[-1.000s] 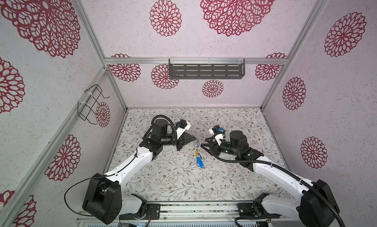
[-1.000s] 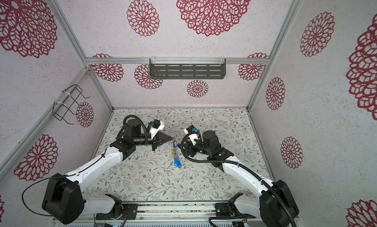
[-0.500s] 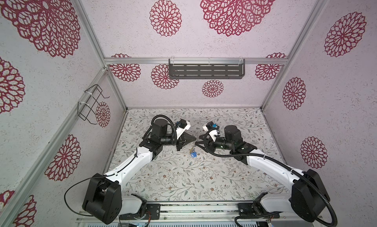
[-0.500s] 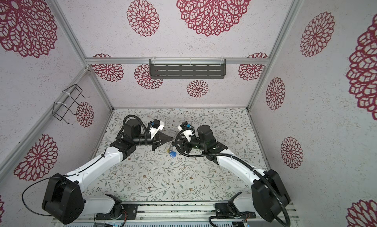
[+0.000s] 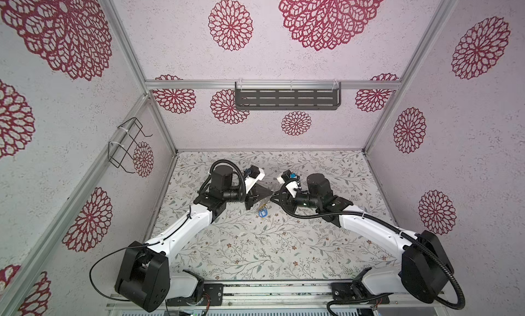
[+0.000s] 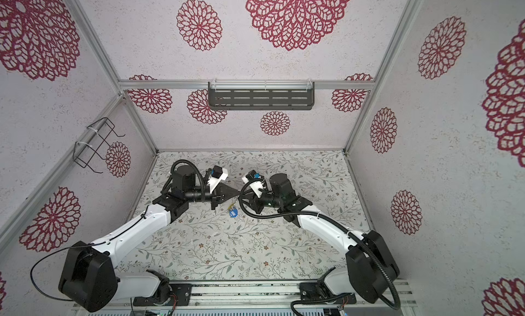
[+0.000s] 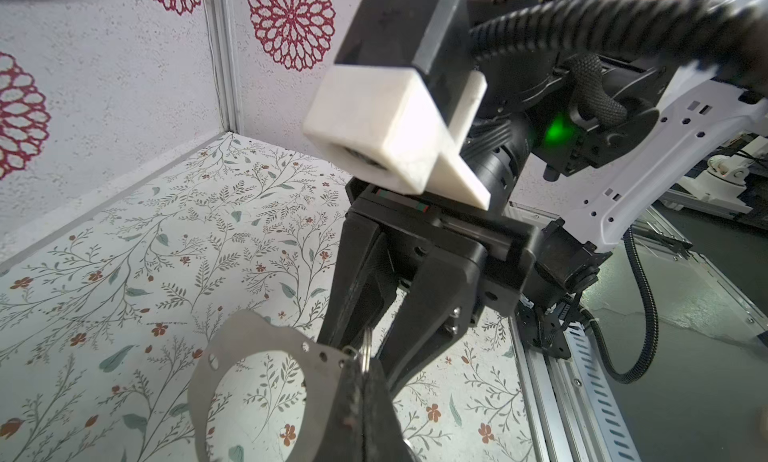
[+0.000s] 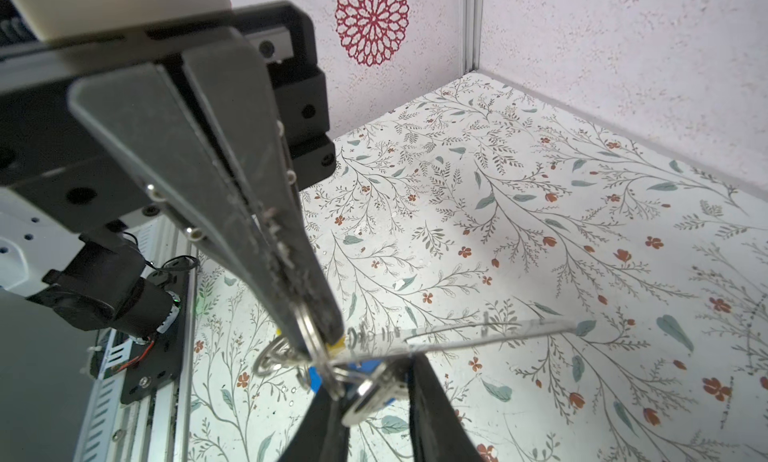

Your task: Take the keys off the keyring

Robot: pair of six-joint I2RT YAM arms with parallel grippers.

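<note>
The keyring (image 7: 232,352), a flat grey plate with a wide hole, is held off the floor by its rim in my shut left gripper (image 7: 365,391); in the right wrist view the keyring (image 8: 465,335) shows edge-on. The keys (image 8: 365,397) hang under the rim in a bunch with blue tags (image 8: 316,383) and a yellow tag (image 8: 337,344). My right gripper (image 8: 370,393) meets the left one tip to tip, its jaws still part open round a silver key head and its split ring (image 7: 366,352). In both top views a blue tag (image 5: 262,212) (image 6: 233,212) dangles between the arms.
The floor is a floral mat (image 5: 255,249) inside patterned walls. A grey slotted shelf (image 5: 287,99) hangs on the back wall and a black wire rack (image 5: 127,144) on the left wall. An aluminium rail (image 5: 284,291) runs along the front edge.
My right arm has swung left to the left gripper's tip and its jaws have narrowed round a key. The hanging bunch sits higher and closer to the grippers. The left arm has stayed put.
</note>
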